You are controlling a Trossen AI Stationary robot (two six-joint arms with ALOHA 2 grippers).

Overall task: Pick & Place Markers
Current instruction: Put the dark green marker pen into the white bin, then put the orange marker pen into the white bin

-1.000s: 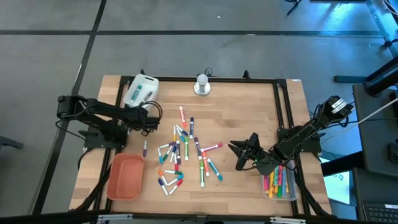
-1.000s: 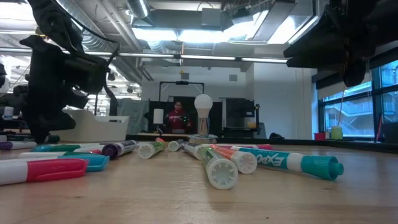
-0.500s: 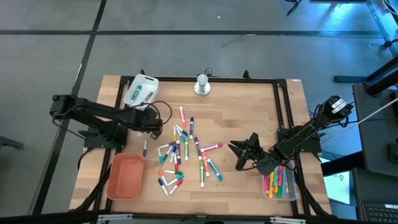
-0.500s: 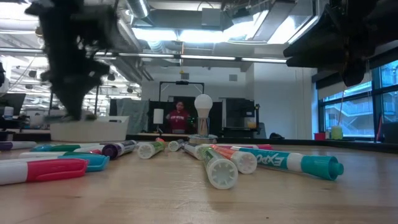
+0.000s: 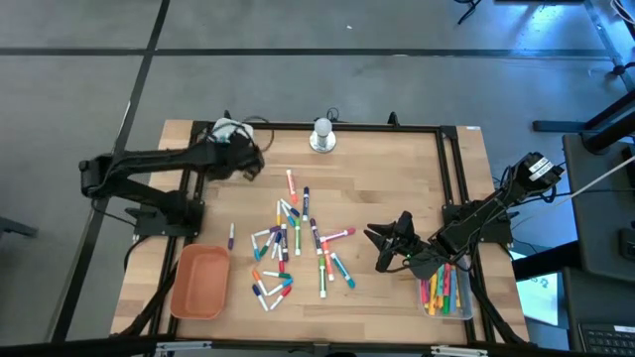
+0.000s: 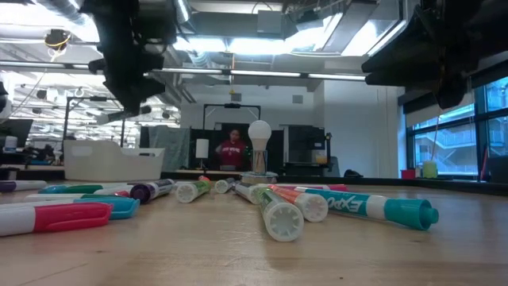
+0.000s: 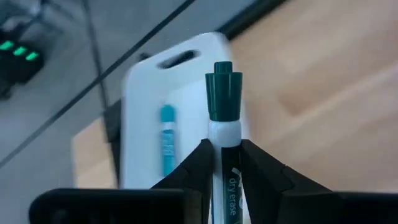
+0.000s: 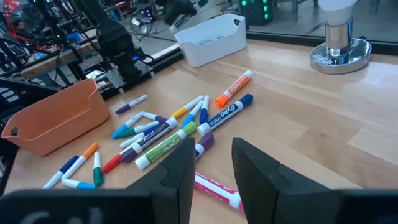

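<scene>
Since the earlier frame the left arm has swung away from the orange tray (image 5: pixel 199 283) to the far corner of the counter (image 5: pixel 397 169), and the left pincer (image 5: pixel 241 157) now hangs above the white tray (image 7: pixel 186 99).

Landmark: the white tray.

The left pincer grips a dark-green-capped marker (image 7: pixel 222 124) between its fingers (image 7: pixel 198 165), cap pointing out over the white tray. A teal marker (image 7: pixel 166 138) already lies inside that tray.

Nearer than the white tray, the loose markers (image 5: pixel 290 243) lie scattered flat on the counter, with the orange tray beside them. The lamp (image 5: pixel 322 135) stands well to the right of the white tray along the far edge.

Well apart from the white tray, the right pincer (image 5: pixel 382 248) hovers with fingers (image 8: pixel 180 165) parted, holding nothing. Nearer and to its right a clear tray (image 5: pixel 446 293) holds more markers.
</scene>
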